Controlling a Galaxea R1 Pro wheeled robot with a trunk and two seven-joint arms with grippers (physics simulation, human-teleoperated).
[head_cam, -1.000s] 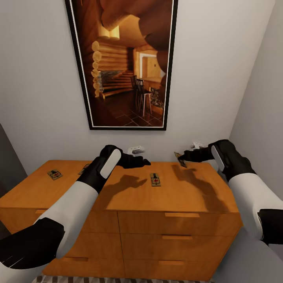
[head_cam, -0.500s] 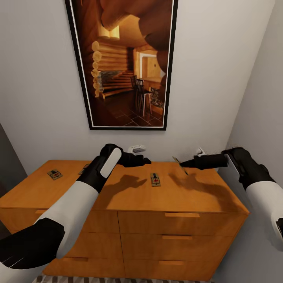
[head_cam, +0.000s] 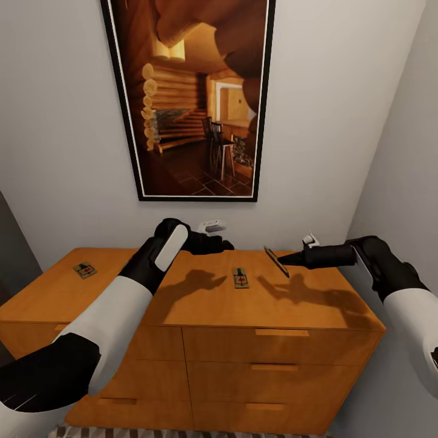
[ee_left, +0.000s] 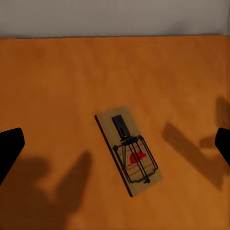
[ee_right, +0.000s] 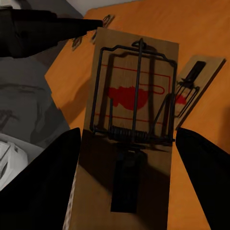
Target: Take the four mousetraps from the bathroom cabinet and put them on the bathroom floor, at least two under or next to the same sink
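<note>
The right gripper [head_cam: 287, 260] is closed on a mousetrap [head_cam: 276, 261], holding the little board tilted on edge in the air above the right part of the cabinet [head_cam: 304, 301] top. In the right wrist view the held trap [ee_right: 132, 124] sits between the two dark fingers [ee_right: 43, 187], its wire bar and red mark facing the camera.

The left gripper [head_cam: 222, 245] hovers above the cabinet top near the far edge, left of the middle; its fingers [ee_left: 9, 148] stand wide apart at the two sides of the left wrist view with nothing between them. Below it a second mousetrap [ee_left: 128, 149] lies flat on the wood, apart from both fingers; in the head view this trap [head_cam: 241, 278] is just right and near of the left gripper, and left and near of the right one.

A third mousetrap [head_cam: 84, 269] lies flat on the far-left part of the top, well apart from both grippers. A fourth I cannot make out with any certainty.

By my judgement the task is at an early stage: one trap is lifted, at least two rest on the cabinet, and none is on the bathroom floor [head_cam: 182, 433], of which a thin patterned strip shows at the cabinet's foot. All the carrying and placing by the sink is left to do
</note>
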